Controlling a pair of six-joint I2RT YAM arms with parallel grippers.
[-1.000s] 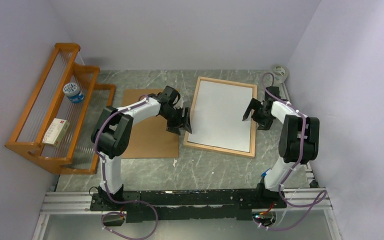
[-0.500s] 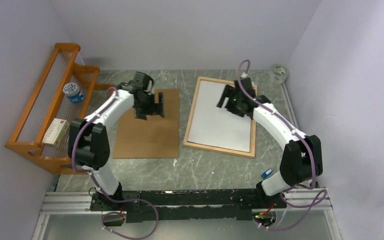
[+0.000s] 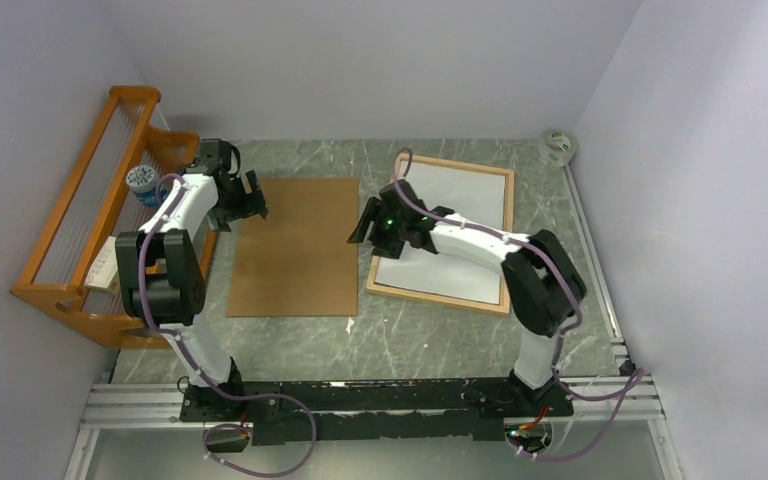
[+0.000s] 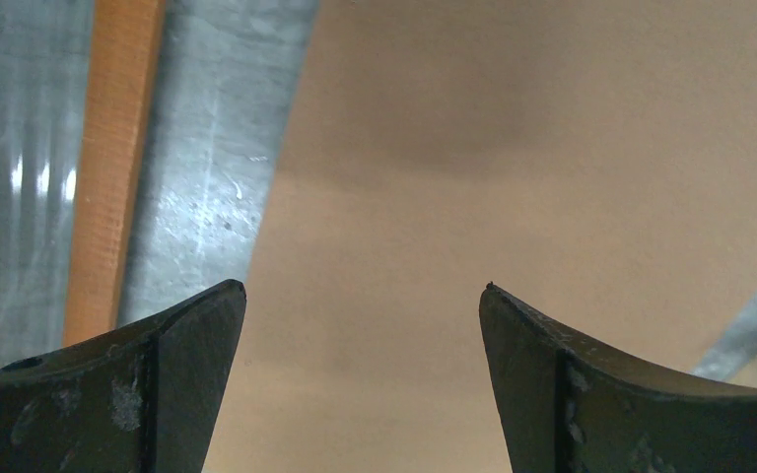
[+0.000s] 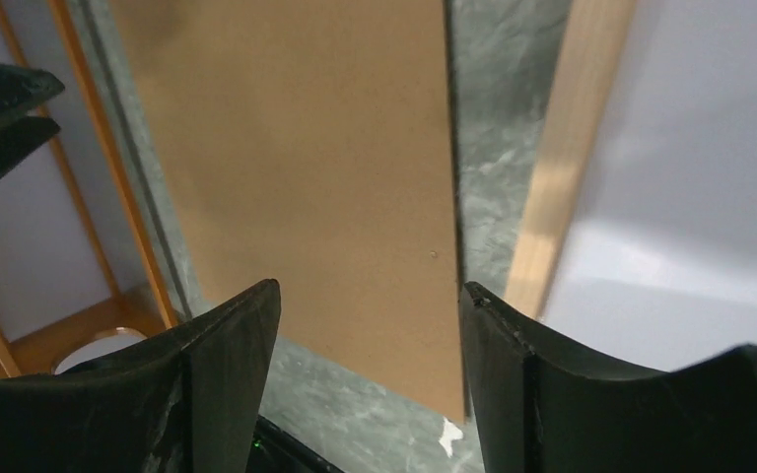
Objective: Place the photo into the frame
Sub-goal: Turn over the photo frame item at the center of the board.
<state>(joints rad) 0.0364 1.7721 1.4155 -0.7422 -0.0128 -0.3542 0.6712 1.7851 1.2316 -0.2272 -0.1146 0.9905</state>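
Roughly near-to-far lies the frame (image 3: 460, 163).

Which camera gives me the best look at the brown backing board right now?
Top external: nearly the whole backing board shows, lying flat to the left of the frame. The left wrist view sees a large part of it, but not all. The right wrist view shows more, but cropped at the top.
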